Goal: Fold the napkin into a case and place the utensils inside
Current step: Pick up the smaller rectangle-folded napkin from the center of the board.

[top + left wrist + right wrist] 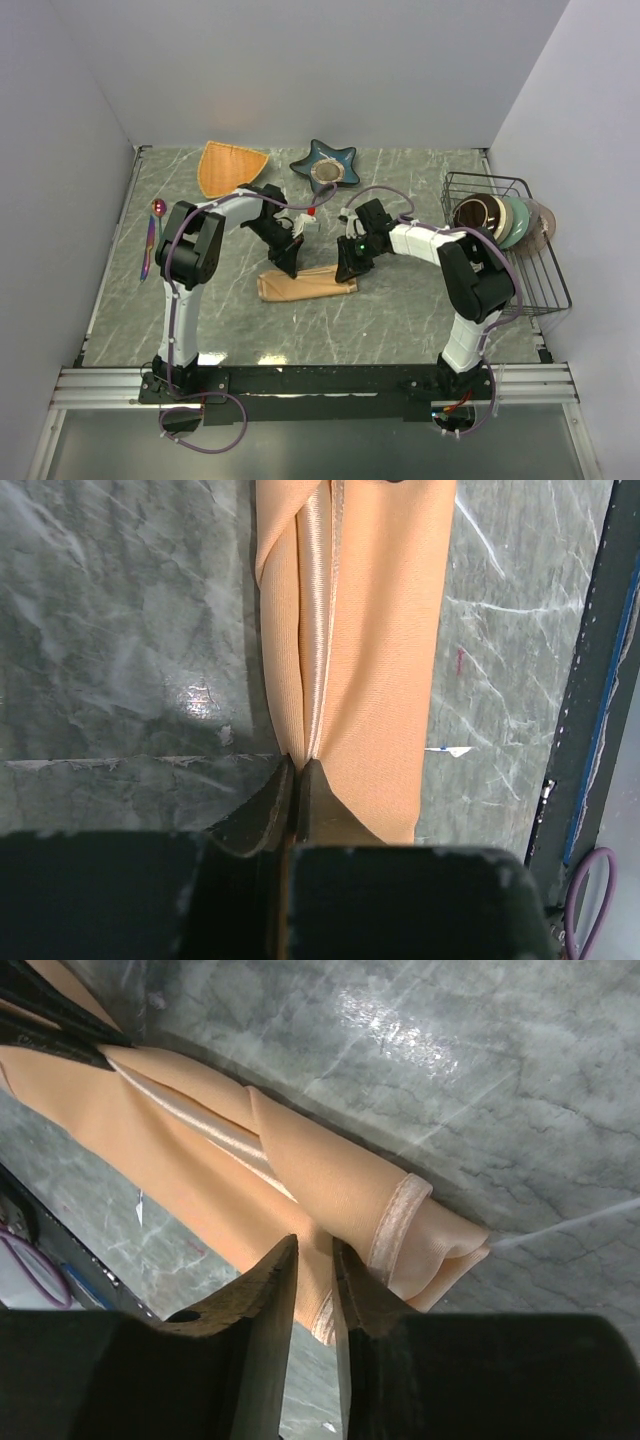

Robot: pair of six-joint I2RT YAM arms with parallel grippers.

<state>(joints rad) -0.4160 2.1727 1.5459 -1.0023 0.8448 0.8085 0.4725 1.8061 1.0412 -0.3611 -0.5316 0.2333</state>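
Status: the napkin (305, 284) lay in the middle of the worktop (400, 320) as a long narrow strip, its long sides folded in to meet at a glossy seam. I judged the folding still under way. No finished case showed, and nothing had been put inside.

The left hand (297, 770) was partway along the far long side of the strip, jaws pressed together on the cloth where the seam ran in.

The right hand (315, 1250) was at the right end. Its jaws stood a narrow gap apart with cloth showing in the gap, and I could not tell whether it was pinching or merely astride the edge.

The utensils (150, 240) lay by the left edge of the worktop, well apart from the napkin, with neither hand near them. Left to do, in my judgement: finish the case, then fetch and insert them.

Count:
- Napkin: one.
- Hands: two.
- Utensils: one round-bowled spoon (157, 208) for certain. The slim pieces beside it were too small to count.
- Fan dish (230, 165): one.
- Star dish (325, 165): one.
- Basket (555, 290): one, holding several bowls (500, 222) stood on edge.
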